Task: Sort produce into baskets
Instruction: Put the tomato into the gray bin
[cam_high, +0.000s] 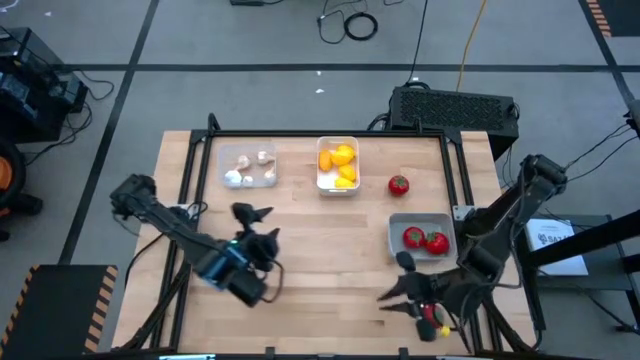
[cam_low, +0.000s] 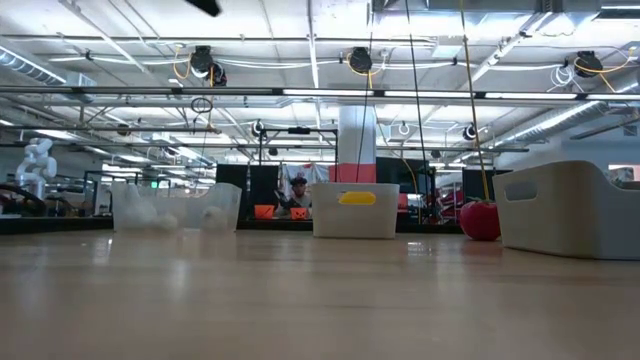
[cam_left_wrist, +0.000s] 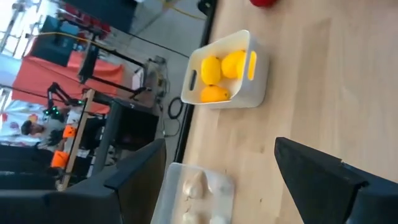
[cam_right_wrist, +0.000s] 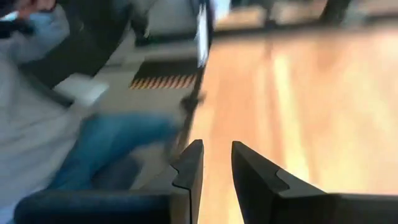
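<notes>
A: Where does the produce sit?
B: Along the counter's (cam_high: 330, 240) far edge: garlic bulbs (cam_high: 248, 168) in the clear basket (cam_high: 246, 164), yellow fruits (cam_high: 338, 165) in the white basket (cam_high: 337, 164). One tomato (cam_high: 398, 184) lies loose just right of it. Two tomatoes (cam_high: 425, 239) rest in the grey basket (cam_high: 420, 235) by the right edge.
A: And the claws?
B: Left claw (cam_high: 254, 222) is spread wide, near the left front. Right claw (cam_high: 396, 283) hovers by the front right corner, fingers (cam_right_wrist: 189, 167) narrowly apart, holding nothing.
A: Anything around?
B: A black box (cam_high: 455, 108) beyond the far right corner; a person (cam_right_wrist: 56, 118) beside the counter.
</notes>
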